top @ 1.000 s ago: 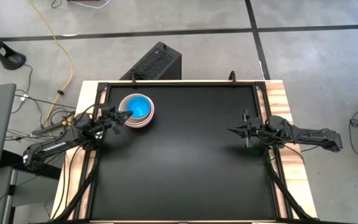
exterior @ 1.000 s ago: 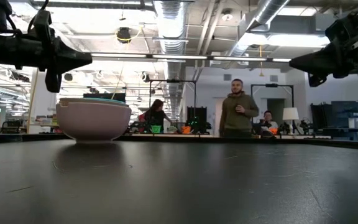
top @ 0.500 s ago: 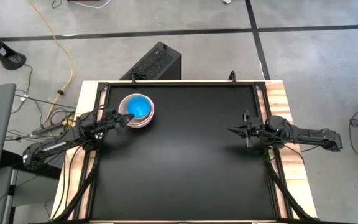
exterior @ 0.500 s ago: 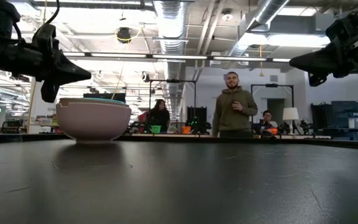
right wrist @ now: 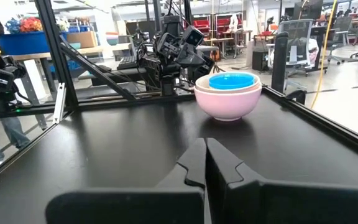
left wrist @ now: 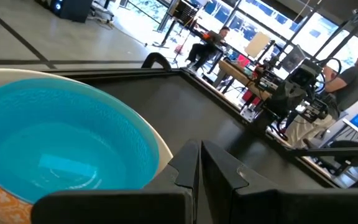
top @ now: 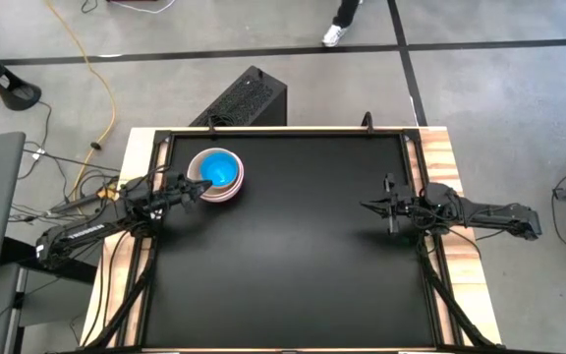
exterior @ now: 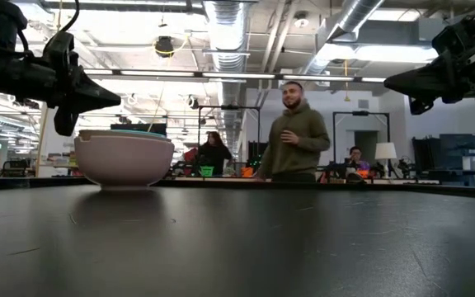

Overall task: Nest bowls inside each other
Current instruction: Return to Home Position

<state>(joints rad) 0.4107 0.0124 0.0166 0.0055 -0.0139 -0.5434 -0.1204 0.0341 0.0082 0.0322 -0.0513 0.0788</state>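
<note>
- So, the stack of bowls (top: 216, 175) is sitting at about ten o'clock on the table (top: 293, 265). The blue bowl (top: 220, 169) is showing on top and the pink bowl (exterior: 124, 158) is wrapping the outside.
- Your left gripper (top: 200, 184) is hanging at the stack's eight o'clock side, just above the rim and not touching it, with its jaws pressed together and holding nothing.
- Your right gripper (top: 369, 206) is waiting near the table's three o'clock edge, well apart from the bowls, with its jaws also together and empty.
- The nesting is looking done, so you are only risking the retreat now. If the left arm is dipping while it is pulling away, a finger could be clipping the rim.
- These are probably light plastic bowls, so a small knock could be sliding the stack or tipping it. It is standing near the twelve o'clock rail, with little room to spare there.
- Lifting before drawing back toward eight o'clock would be keeping the fingers clear.
- The table is a flat matte black sheet with a raised frame and light wooden strips at its sides.
- Beyond it, a person (exterior: 293, 136) is walking through an open workshop with desks and ceiling ducts, and others are sitting farther off.
- A black box (top: 244, 98) and a yellow cable (top: 101, 74) are lying on the floor past twelve o'clock.
</note>
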